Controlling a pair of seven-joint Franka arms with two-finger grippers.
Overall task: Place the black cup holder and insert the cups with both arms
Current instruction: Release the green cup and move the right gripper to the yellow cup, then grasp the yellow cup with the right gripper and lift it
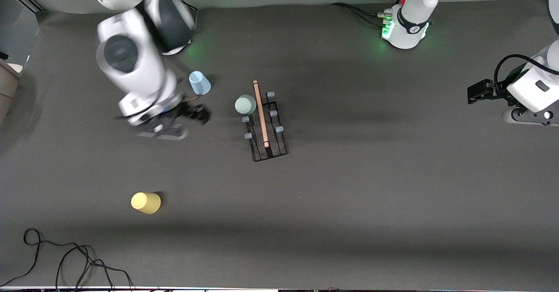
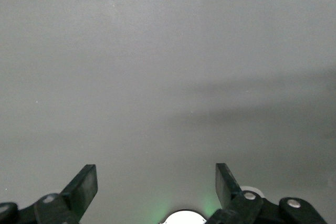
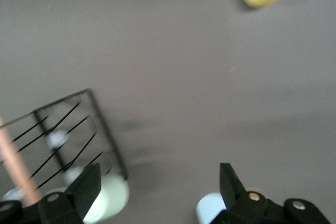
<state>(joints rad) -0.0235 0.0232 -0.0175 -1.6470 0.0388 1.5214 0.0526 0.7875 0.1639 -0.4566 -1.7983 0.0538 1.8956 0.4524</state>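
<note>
Black cable (image 1: 65,261): lies coiled on the tabletop (image 1: 371,204) at the edge nearest the front camera, toward the right arm's end
Yellow cup (image 1: 146,203): upright on the tabletop, nearest of the three cups to the front camera; well apart from everything else; bare tabletop all round it
Black cup holder (image 1: 266,126): stands mid-tabletop, wooden rod handle (image 1: 261,113) running along its top; blue-capped pegs to both sides of the rod
Green cup (image 1: 245,104): sits on a peg of the holder, on the side toward the right arm's end
Blue cup (image 1: 199,83): on the tabletop, farther from the front camera than the holder, just beside the right end effector
Right end effector (image 1: 194,111): fingers (image 3: 86,187) spread wide, holding nothing; over the tabletop between the blue cup and the holder
Left end effector (image 1: 478,92): fingers (image 2: 84,187) spread wide, empty; waits over the left arm's end of the tabletop
Open room: wide bare tabletop between the holder and the left arm
</note>
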